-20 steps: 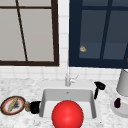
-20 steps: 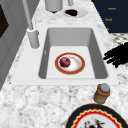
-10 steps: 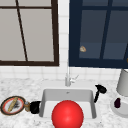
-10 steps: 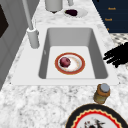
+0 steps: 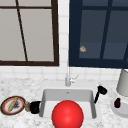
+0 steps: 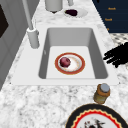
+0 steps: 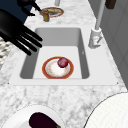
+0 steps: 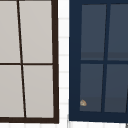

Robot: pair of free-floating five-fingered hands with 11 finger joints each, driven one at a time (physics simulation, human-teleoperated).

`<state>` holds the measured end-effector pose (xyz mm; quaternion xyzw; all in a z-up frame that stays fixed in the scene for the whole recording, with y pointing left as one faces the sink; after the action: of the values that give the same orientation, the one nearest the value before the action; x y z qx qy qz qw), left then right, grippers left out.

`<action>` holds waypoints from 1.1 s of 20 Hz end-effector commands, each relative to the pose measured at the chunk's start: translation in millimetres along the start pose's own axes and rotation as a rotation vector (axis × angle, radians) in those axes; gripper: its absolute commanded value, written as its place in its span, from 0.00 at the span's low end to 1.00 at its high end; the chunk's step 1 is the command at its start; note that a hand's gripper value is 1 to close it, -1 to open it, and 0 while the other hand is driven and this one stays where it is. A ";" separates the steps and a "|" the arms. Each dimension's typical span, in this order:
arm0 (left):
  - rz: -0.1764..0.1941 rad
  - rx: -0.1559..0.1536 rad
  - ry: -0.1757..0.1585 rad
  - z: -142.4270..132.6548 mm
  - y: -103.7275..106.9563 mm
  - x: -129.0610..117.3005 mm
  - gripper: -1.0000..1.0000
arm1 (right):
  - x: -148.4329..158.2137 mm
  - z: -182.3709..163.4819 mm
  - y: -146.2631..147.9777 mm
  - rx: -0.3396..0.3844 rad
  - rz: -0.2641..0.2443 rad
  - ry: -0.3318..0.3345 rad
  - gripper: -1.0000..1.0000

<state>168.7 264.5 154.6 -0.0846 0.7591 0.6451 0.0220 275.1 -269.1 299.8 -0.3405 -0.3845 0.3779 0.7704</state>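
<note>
A glossy red sphere [image 5: 67, 115] sits nearest in the front view, before the white sink [image 6: 98, 50]. Left of the basin, the left hand [image 5: 35, 107] hangs just beside a small amber jar with a grey lid [image 6: 102, 93]. I cannot tell how that hand is set. The jar stands upright on the marble counter [image 6: 37, 105], between the sink's edge and a black-rimmed patterned plate [image 5: 12, 105].

In the basin a red-rimmed white plate [image 6: 70, 73] lies flat, so the dark red round fruit [image 6: 65, 62] on it rests steady. The right hand [image 7: 12, 25] floats at the sink's front edge, its straight, spread fingers [image 7: 32, 37] pointing over the basin and holding nothing. Farther right, a purple aubergine [image 7: 41, 121] lies on a white plate [image 7: 15, 120]. The grey faucet [image 5: 68, 77] stands behind.
</note>
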 end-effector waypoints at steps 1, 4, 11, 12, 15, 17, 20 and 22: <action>0.000 0.000 0.000 0.0 0.0 0.0 0.50 | -0.3 0.7 0.3 -0.021 -0.123 0.057 0.00; 0.000 0.000 0.000 0.0 0.0 0.0 0.50 | -0.3 12.2 -6.2 -0.014 -0.144 0.058 0.00; 0.000 0.000 0.000 0.0 0.0 0.0 0.50 | 0.5 33.7 -23.9 0.020 -0.155 0.089 0.00; 0.000 0.000 0.000 0.0 0.0 0.0 0.50 | -1.5 36.1 -27.7 0.029 -0.155 0.079 0.00; 0.000 0.000 0.000 0.0 0.0 0.0 0.50 | -6.9 42.0 -37.9 0.053 -0.186 0.039 0.00; 0.000 0.000 0.000 0.0 0.0 0.0 0.50 | -9.4 47.5 -40.0 0.059 -0.220 0.026 0.00; 0.000 0.000 0.000 0.0 0.0 0.0 0.50 | -13.2 54.1 -45.6 0.063 -0.252 0.011 0.00; 0.000 0.000 0.000 0.0 0.0 0.0 0.50 | -15.5 57.0 -48.8 0.064 -0.271 0.004 0.00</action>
<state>168.7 264.5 154.6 -0.0846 0.7591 0.6451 0.0220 240.4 -288.1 356.8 -0.2890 -0.3869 0.3236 0.8137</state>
